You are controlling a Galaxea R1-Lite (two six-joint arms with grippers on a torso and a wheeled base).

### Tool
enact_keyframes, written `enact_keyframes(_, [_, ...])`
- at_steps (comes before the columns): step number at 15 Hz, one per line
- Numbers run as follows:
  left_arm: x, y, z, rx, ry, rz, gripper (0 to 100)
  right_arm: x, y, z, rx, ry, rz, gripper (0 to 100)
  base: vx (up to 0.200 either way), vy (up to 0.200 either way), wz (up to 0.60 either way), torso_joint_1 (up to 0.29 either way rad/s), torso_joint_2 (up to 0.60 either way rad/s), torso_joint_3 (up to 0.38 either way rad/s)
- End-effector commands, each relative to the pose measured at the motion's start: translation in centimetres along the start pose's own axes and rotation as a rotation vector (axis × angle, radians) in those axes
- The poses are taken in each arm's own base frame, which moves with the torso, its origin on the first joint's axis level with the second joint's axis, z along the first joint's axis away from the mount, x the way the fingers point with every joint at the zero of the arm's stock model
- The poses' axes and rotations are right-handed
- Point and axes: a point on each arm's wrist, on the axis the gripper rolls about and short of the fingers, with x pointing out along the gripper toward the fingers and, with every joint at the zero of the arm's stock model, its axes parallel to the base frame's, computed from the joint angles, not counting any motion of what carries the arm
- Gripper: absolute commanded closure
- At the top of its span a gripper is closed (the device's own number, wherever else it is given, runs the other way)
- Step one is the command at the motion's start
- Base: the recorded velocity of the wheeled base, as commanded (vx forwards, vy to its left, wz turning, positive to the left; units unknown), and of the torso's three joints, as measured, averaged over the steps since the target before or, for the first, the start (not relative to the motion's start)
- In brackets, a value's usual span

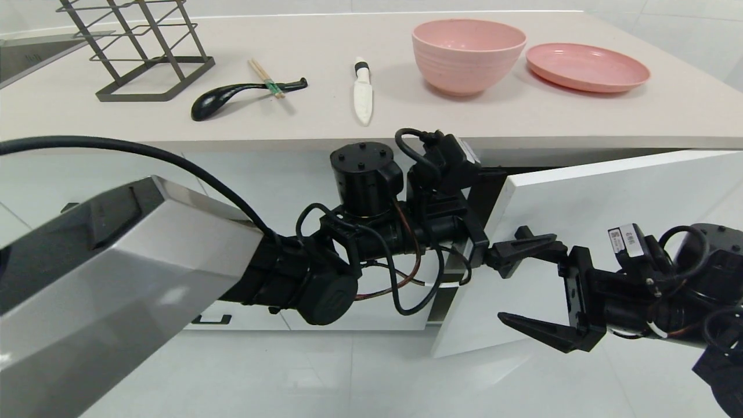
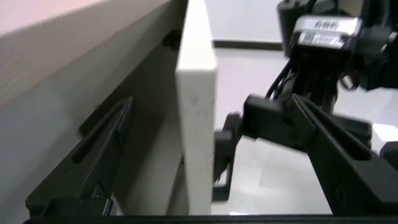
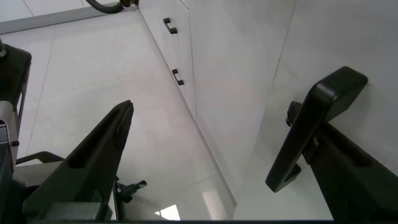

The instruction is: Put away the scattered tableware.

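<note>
Straddles the free edge of the half-open cabinet door (image 1: pixel 609 197) with the left gripper (image 1: pixel 484 226), below the counter. Jaws apart, one finger on each side of the panel, not visibly clamped. Holds the right gripper (image 1: pixel 525 284) just beside it, in front of the door's face, jaws spread wide with the door's black handle between them. Has that gripper's upper finger very near the left gripper; hard to say from here whether touching.

Risks, as a judgement:
- a clash between the two grippers if either swings with the door, given so little room;
- a slip off the smooth edge if pulling starts before the jaws close;
- a knock of the swinging panel against the right arm, which sits in its path.

Leaves all the tableware up on the pale countertop (image 1: pixel 580 116), none of it held. Places it from the robot's left:
- black spoon (image 1: pixel 215 98) with chopsticks (image 1: pixel 266 78) lying across its handle;
- white knife (image 1: pixel 362 93) near them;
- pink bowl (image 1: pixel 467 55) and pink plate (image 1: pixel 586 67) side by side toward the right.

Keeps a dark wire rack (image 1: pixel 145 52) upright at the far left, with a sink (image 1: pixel 29 55) corner beyond. Below and around — glossy white floor (image 1: pixel 290 371) and white drawer fronts with small dark handles (image 3: pixel 170 26).
</note>
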Motion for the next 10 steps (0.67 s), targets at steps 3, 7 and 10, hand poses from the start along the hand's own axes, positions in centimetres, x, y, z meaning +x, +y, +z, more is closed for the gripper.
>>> enact_keyframes(3, [2.0,-1.5,-1.5,-0.026,-0.02,-0.043,0,0.0,-0.5,-0.1,-0.01,-0.001,-0.014,0,0.0,0.0,0.0,0.0,0.0,0.0])
enact_keyframes(7, [2.4,-2.0,-1.4,-0.022,-0.036,-0.054,0,-1.2,-1.7,-1.1,0.012,0.023,-0.074,0,0.0,0.0,0.0,0.0,0.0,0.0])
enact_keyframes(10, [2.9,-2.2,-1.2,-0.017,-0.049,-0.062,0,-1.8,-2.2,-1.5,0.023,0.034,-0.104,0,0.0,0.0,0.0,0.0,0.0,0.0])
